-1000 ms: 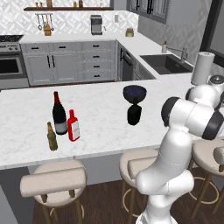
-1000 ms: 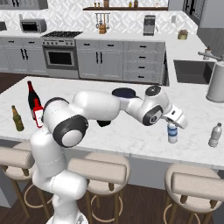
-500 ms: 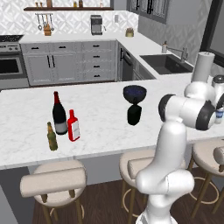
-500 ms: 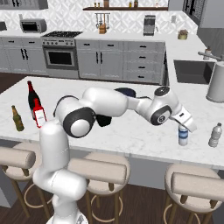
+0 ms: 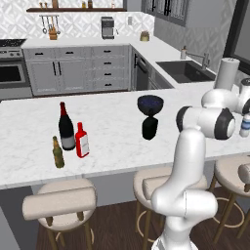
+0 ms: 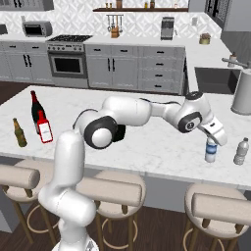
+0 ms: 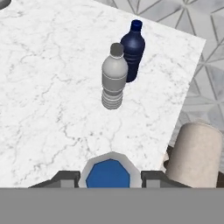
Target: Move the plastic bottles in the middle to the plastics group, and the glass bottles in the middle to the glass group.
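My gripper [image 6: 213, 140] is shut on the neck of the small plastic bottle [image 6: 211, 152] with a blue label, low over the right end of the counter. Its blue cap [image 7: 108, 174] sits between my fingertips in the hand view. Just beyond stand the plastics group: a grey bottle [image 7: 114, 76] and a dark blue bottle [image 7: 132, 49]; the grey one [image 6: 241, 151] is right of the held bottle. At the far left the flat red bottle [image 5: 81, 140] stands with the wine bottle [image 5: 65, 127] and the beer bottle [image 5: 58, 152]. The short black bottle [image 5: 150, 127] stands mid-counter.
A dark blue bowl [image 5: 150, 103] sits behind the black bottle. A paper towel roll [image 6: 242, 92] and the sink [image 6: 214, 80] lie at the back right. The counter's corner and edge [image 7: 192, 78] run close past the plastic bottles. Stools [image 6: 115, 188] line the near side.
The arm has swung right along the counter with the small bottle in its grip, bringing it beside the grey bottle. The other bottles have not moved.
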You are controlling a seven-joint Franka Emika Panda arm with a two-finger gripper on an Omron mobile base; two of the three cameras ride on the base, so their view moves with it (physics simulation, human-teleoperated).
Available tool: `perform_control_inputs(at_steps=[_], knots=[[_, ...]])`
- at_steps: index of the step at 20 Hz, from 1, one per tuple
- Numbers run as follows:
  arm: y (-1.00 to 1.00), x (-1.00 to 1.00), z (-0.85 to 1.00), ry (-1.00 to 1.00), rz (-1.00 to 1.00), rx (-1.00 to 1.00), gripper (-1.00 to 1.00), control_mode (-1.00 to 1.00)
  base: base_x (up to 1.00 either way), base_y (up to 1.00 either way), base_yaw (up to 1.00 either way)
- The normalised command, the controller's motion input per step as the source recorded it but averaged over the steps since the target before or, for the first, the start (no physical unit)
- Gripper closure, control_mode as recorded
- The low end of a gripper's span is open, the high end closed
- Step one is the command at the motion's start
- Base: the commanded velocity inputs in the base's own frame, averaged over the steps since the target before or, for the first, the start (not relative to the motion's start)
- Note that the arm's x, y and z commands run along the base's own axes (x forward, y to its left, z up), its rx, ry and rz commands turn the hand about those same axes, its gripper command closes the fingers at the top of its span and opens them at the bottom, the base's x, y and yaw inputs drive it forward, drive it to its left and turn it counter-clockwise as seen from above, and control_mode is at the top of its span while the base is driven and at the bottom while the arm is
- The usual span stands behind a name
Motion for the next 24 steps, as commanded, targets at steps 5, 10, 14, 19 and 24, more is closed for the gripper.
perform_control_inputs(at_steps=[5, 10, 14, 19, 24], knots=[[-0.12, 0.04, -0.28, -0.07, -0.04, 0.0, 1.0, -1.0, 0.0, 0.0, 0.0], [-0.2, 0.15, -0.08, -0.03, -0.05, 0.0, 1.0, -1.0, 0.0, 0.0, 0.0], [-0.48, 0.32, -0.03, 0.0, -0.1, 0.01, 1.0, -1.0, 0.0, 0.0, 0.0], [-0.21, 0.23, -0.02, 0.0, -0.06, 0.02, 1.0, -1.0, 0.0, 0.0, 0.0], [0.0, 0.18, -0.4, 0.0, -0.02, 0.05, 1.0, -1.0, 0.0, 0.0, 0.0]])
